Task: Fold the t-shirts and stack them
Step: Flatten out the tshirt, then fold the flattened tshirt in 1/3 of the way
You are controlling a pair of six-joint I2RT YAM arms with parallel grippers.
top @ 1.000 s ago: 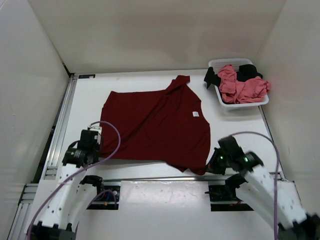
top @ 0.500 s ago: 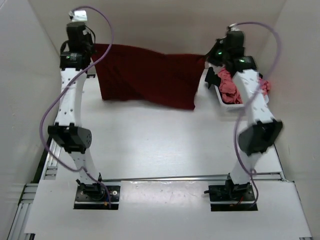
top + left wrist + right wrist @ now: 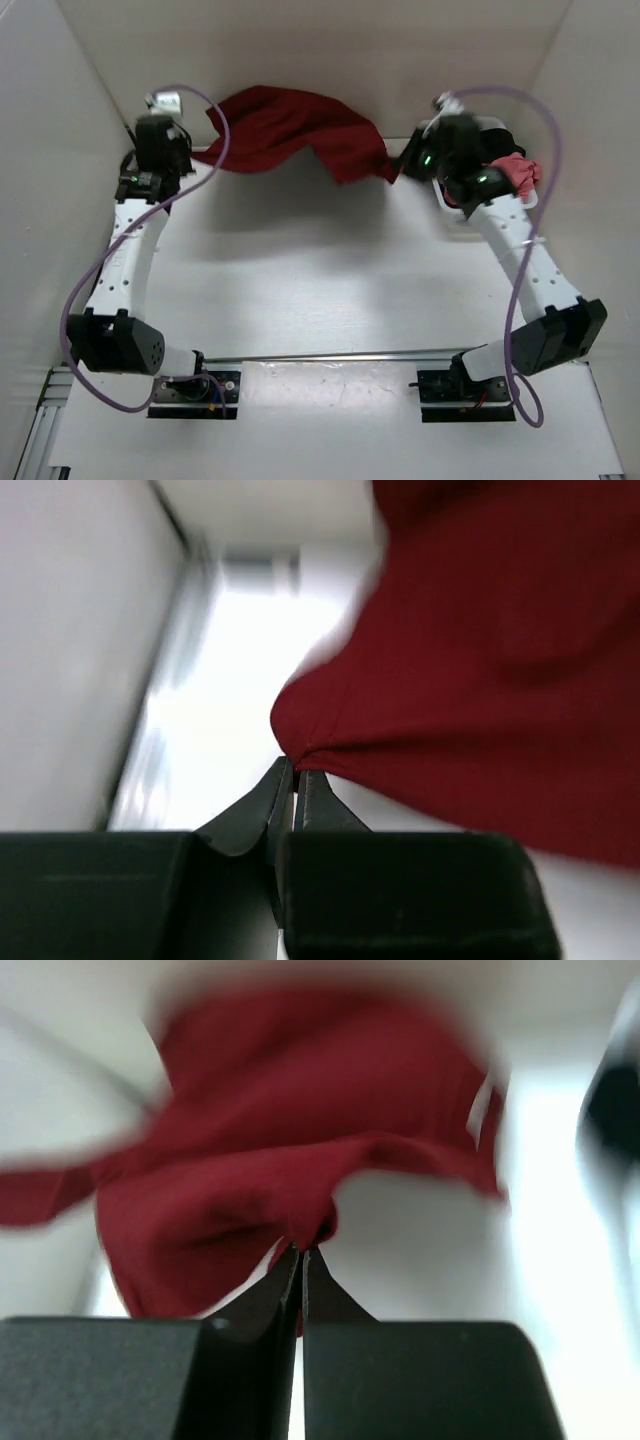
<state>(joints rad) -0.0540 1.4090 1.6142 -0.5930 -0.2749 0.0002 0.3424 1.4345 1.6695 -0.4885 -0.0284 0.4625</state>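
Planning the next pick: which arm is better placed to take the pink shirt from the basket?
Right, likely: the right jaws hang beside the basket with the pink shirt; the left jaws are across the table. Both hold the maroon shirt.

The right arm [image 3: 520, 245] hides most of the basket [image 3: 492, 122]; the maroon t-shirt [image 3: 280, 1110] blurs in the right wrist view.

No legible text, label, brand, number or sign in any of the three views; both wrist views motion-blurred

Bright, even light (wrist views motion-blurred).
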